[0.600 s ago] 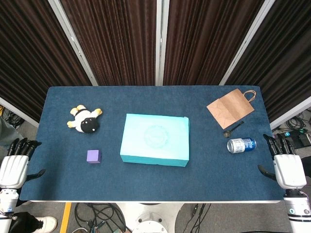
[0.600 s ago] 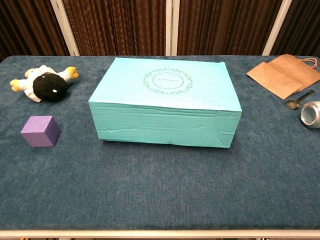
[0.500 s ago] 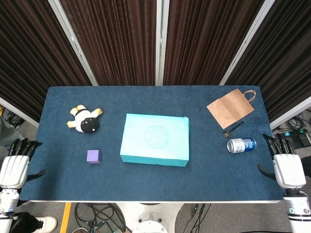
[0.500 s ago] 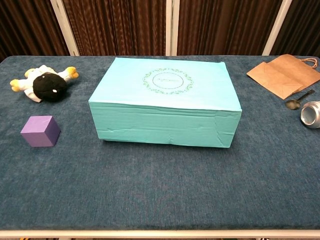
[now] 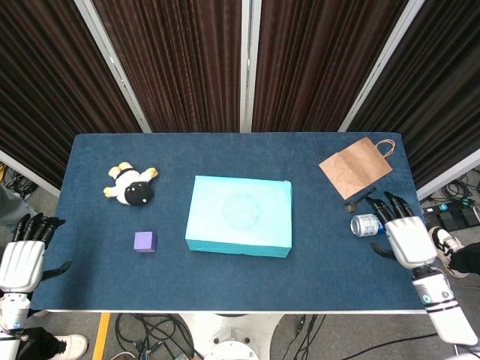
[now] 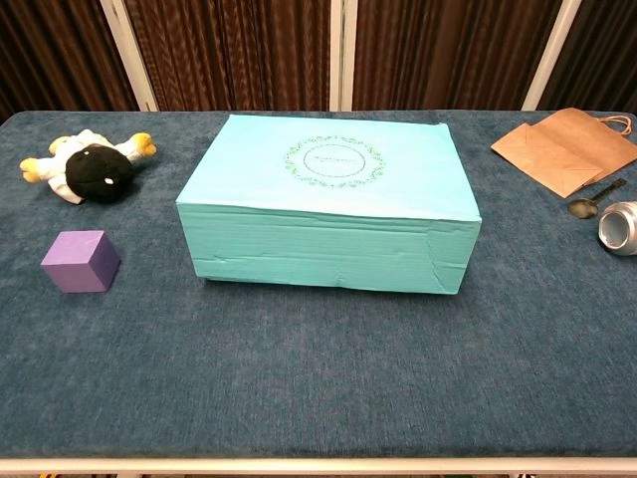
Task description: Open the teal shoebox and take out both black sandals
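Your teal shoebox [image 5: 239,216] sits closed mid-table, lid on, so the sandals are hidden inside. Your right hand [image 5: 406,236] hovers empty, fingers spread, beside the soda can [image 5: 364,224], while your left hand [image 5: 22,257] waits empty and spread off the table's [image 5: 315,277] near-left corner, well apart from the box.

A dark blue carpeted table [image 5: 97,277] is covered with a closed teal cardboard shoebox [image 5: 240,215], a plush sheep [image 5: 130,185], a purple cube [image 5: 145,241], a brown paper bag [image 5: 355,166], a metal spoon [image 5: 360,199] and a lying drink can [image 5: 364,224].

shoebox [image 6: 328,199]: matt teal cardboard, creased side | table [image 6: 318,378]: napped blue cloth | bag [image 6: 562,149]: brown paper | can [image 6: 619,229]: shiny metal | toy [image 6: 90,167]: plush
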`<action>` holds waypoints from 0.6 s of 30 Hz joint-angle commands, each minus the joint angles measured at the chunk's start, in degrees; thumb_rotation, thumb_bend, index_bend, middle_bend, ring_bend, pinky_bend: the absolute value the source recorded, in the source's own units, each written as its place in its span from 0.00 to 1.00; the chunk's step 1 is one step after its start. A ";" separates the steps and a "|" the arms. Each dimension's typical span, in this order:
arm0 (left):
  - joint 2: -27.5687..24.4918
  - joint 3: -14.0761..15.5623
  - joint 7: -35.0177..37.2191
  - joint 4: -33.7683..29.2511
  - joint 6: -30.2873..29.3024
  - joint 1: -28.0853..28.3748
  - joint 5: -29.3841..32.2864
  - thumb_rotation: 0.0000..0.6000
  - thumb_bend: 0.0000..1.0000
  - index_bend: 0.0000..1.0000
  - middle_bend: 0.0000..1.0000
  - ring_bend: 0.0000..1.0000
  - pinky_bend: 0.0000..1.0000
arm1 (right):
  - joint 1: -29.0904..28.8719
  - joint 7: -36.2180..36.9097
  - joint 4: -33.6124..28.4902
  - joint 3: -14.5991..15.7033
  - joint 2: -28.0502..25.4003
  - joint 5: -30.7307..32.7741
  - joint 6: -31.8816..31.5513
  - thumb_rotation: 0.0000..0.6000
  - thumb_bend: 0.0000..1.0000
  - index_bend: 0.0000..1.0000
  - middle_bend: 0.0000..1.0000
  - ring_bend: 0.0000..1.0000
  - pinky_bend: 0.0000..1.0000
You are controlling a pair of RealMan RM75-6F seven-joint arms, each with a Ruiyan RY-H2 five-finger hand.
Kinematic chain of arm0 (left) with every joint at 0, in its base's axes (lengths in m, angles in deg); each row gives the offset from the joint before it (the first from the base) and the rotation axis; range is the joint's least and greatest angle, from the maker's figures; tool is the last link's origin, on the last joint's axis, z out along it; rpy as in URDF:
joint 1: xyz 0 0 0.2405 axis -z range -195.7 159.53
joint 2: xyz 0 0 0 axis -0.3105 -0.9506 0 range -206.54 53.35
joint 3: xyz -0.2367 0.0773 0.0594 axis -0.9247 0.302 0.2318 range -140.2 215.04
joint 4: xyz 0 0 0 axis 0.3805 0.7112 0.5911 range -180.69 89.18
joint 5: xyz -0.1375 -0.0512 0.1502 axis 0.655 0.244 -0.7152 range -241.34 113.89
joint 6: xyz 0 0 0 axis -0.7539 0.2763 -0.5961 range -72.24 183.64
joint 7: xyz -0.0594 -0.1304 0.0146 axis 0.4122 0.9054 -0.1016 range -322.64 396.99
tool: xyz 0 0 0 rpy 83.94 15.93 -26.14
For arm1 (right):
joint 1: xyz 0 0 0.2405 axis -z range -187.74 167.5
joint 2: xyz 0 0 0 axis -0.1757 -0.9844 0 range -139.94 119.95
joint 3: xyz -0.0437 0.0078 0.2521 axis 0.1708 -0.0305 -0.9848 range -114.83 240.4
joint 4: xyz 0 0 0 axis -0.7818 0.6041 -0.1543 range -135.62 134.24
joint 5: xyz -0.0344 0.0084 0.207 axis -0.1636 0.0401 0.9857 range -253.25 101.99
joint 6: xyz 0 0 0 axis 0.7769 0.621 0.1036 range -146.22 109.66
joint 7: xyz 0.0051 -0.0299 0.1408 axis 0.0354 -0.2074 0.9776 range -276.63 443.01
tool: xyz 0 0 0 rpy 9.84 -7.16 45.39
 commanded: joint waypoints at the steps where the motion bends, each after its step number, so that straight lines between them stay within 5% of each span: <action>1: -0.27 0.00 -0.22 -0.43 -0.17 -0.24 0.28 1.00 0.00 0.19 0.17 0.07 0.04 | -7.50 1.81 5.63 -1.69 4.18 -1.37 7.77 1.00 0.07 0.07 0.17 0.01 0.12; 11: -1.20 -0.14 -0.89 -1.57 -0.81 -0.86 0.87 1.00 0.00 0.19 0.17 0.07 0.04 | -18.46 2.73 27.52 -1.82 21.58 -5.75 10.76 1.00 0.00 0.07 0.15 0.01 0.07; 18: -1.44 -0.27 -0.82 -1.75 -0.40 -0.91 1.51 1.00 0.00 0.19 0.17 0.07 0.04 | -22.89 8.31 43.16 0.18 30.89 -9.43 7.34 1.00 0.00 0.07 0.11 0.00 0.02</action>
